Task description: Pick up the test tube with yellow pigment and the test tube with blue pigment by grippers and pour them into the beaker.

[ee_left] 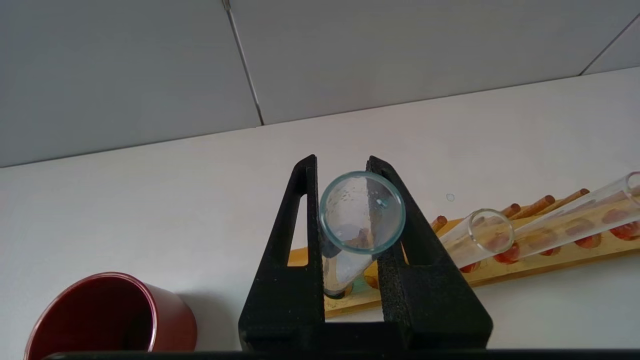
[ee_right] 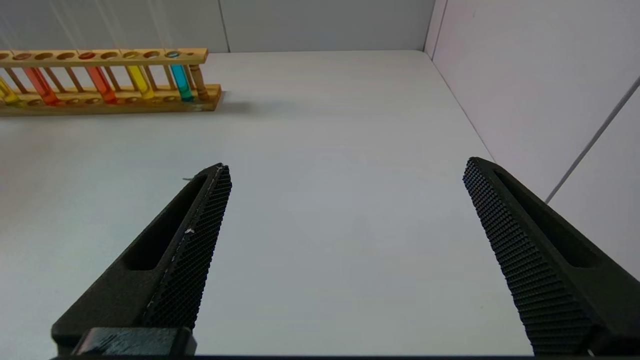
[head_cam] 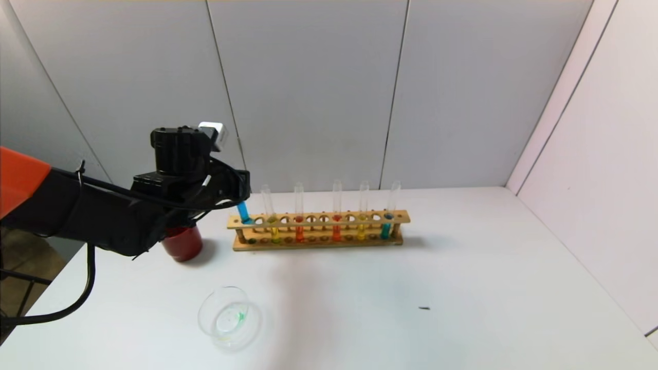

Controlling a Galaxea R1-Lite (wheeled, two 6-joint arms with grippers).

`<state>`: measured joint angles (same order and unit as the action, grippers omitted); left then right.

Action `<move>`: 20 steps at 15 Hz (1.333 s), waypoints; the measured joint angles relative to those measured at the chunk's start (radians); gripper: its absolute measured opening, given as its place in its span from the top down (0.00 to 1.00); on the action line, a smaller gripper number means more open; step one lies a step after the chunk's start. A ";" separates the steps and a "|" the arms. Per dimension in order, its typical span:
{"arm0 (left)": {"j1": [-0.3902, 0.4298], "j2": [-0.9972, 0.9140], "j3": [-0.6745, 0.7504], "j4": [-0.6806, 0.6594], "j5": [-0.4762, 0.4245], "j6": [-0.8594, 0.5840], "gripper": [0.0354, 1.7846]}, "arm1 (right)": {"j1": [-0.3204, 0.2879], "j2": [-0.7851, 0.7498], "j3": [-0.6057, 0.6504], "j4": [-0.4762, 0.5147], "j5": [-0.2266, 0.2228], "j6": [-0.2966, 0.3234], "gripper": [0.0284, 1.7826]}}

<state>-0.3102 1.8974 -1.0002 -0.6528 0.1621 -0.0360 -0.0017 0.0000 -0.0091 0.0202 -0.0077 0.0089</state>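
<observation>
My left gripper (head_cam: 234, 192) is shut on the test tube with blue pigment (head_cam: 242, 211). The tube is tilted, and its round bottom sits at the leftmost hole of the wooden rack (head_cam: 318, 241). In the left wrist view its open mouth (ee_left: 362, 212) shows between my fingers (ee_left: 300, 240). The test tube with yellow pigment (head_cam: 274, 232) stands second from the left in the rack. The beaker (head_cam: 229, 317) sits on the table in front of the rack, to its left, with a green trace inside. My right gripper (ee_right: 346, 165) is open and empty, well above the bare table on the right.
A dark red cup (head_cam: 182, 242) stands left of the rack, under my left arm. The rack also holds two orange-red tubes (head_cam: 299, 231), another yellow tube (head_cam: 361, 231) and a darker teal tube (head_cam: 385, 228). Walls close the back and the right side.
</observation>
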 joint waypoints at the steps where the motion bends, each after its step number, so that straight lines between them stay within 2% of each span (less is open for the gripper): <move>1: 0.001 -0.006 -0.015 0.026 0.000 0.001 0.82 | 0.000 0.000 0.000 0.000 0.000 0.000 0.05; 10: -0.003 -0.112 -0.170 0.260 -0.001 -0.001 0.82 | 0.000 0.000 0.000 0.000 0.000 0.000 0.05; 16: -0.013 -0.315 -0.140 0.502 -0.001 -0.006 0.82 | 0.000 0.000 0.000 0.000 0.000 0.000 0.05; 20: -0.017 -0.473 -0.018 0.589 -0.002 -0.002 0.82 | 0.000 0.000 0.000 0.000 0.000 0.000 0.05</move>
<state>-0.3270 1.4249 -1.0183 -0.0638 0.1602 -0.0379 -0.0017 0.0000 -0.0091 0.0202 -0.0077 0.0091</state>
